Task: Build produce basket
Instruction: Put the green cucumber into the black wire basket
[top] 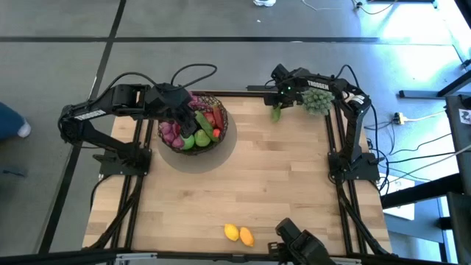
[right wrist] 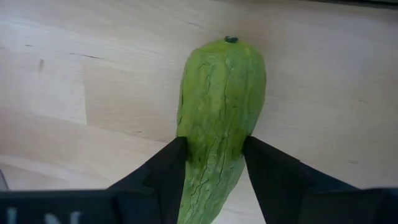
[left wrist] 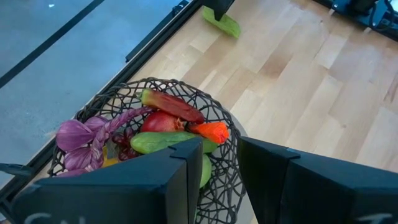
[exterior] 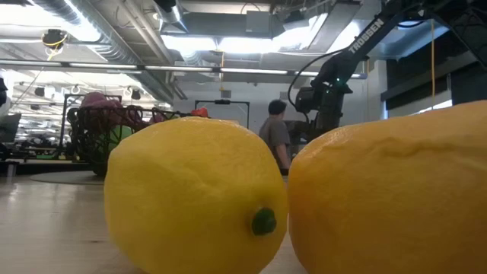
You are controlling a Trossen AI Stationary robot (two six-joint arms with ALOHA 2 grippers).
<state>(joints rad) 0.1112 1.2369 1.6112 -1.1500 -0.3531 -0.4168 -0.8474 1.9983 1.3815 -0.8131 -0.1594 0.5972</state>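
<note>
The dark wire-mesh basket [top: 193, 132] stands at the table's far left and holds produce: purple grapes [left wrist: 81, 140], a red pepper [left wrist: 171, 104], a green piece [left wrist: 165, 142], an orange carrot [left wrist: 211, 132]. My left gripper [left wrist: 221, 180] hovers above the basket, open by a narrow gap with nothing in it. A green cucumber [right wrist: 221, 93] is at the table's far edge, with my right gripper [top: 278, 103] shut on it. Two lemons [top: 232, 232] [top: 246, 237] lie by the near edge. My right gripper pinches the cucumber's two long sides [right wrist: 214, 155] between its two fingers [right wrist: 165, 174], away from the stem end [right wrist: 231, 40]. The fingers come from above, pointing down, and lie across the cucumber. I cannot tell whether the cucumber rests on the wood or is just clear of it.
A pale-green bushy clump [top: 316, 100] sits at the far right corner beside the right arm. In the low view both lemons [exterior: 194, 194] [exterior: 392, 194] fill the foreground. A person [exterior: 275, 131] stands in the room behind. Bare wood [top: 280, 177] spans the table's middle.
</note>
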